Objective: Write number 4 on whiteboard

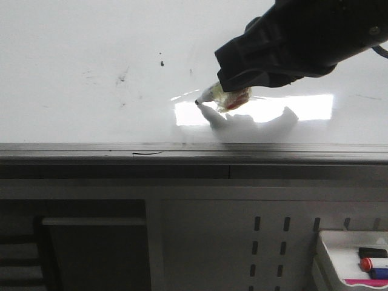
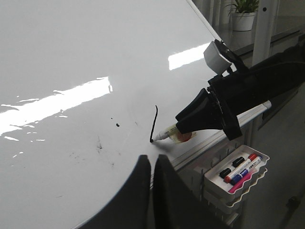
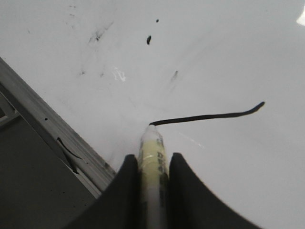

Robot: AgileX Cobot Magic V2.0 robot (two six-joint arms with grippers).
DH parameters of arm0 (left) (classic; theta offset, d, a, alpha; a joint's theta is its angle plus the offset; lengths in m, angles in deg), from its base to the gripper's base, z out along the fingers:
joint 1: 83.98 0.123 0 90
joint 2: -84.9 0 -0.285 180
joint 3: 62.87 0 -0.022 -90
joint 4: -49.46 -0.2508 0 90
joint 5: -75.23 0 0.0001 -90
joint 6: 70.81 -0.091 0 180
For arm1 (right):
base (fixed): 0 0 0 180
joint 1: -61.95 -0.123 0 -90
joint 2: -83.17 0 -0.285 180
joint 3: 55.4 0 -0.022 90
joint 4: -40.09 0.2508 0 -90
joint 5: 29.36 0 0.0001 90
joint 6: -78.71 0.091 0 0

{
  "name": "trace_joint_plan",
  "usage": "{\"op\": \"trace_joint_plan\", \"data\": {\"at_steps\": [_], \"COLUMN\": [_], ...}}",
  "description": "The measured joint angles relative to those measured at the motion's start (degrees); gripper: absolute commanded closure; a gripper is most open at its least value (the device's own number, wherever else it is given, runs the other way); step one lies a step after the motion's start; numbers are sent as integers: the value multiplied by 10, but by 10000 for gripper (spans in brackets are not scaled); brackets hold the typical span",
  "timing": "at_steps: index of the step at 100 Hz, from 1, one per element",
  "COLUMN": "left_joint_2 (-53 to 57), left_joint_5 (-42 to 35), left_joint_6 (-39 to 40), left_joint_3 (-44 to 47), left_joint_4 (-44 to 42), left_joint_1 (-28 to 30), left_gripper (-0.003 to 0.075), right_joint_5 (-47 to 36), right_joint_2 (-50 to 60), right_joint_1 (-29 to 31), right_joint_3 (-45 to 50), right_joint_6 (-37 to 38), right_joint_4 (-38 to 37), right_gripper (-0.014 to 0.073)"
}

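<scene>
The right end effector [image 3: 151, 164], nearest the lens, is clenched on a marker [image 3: 152, 157] whose tip touches the whiteboard [image 2: 71, 47]. One black stroke [image 3: 205, 116], the start of the number 4, runs from the tip toward 3 o'clock in the right wrist view. The marker looks light and stiff, best gripped mid-barrel; the glossy board is probably slippery, so press gently. The left end effector [image 2: 151, 167] is pinched together, empty.
</scene>
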Motion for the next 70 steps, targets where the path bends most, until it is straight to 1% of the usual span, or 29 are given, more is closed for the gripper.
{"op": "trace_joint_plan", "data": {"at_steps": [20, 37, 51, 70], "left_joint_2": [0, 0, 0, 0], "left_joint_5": [0, 0, 0, 0], "left_joint_6": [0, 0, 0, 0], "left_joint_3": [0, 0, 0, 0], "left_joint_4": [0, 0, 0, 0], "left_joint_1": [0, 0, 0, 0], "left_gripper": [741, 741, 741, 741], "right_joint_5": [0, 28, 68, 133], "right_joint_2": [0, 4, 24, 63], "right_joint_1": [0, 23, 59, 129], "right_joint_3": [0, -2, -4, -4], "right_joint_6": [0, 0, 0, 0], "right_joint_4": [0, 1, 1, 1], "right_gripper": [647, 647, 637, 637]}}
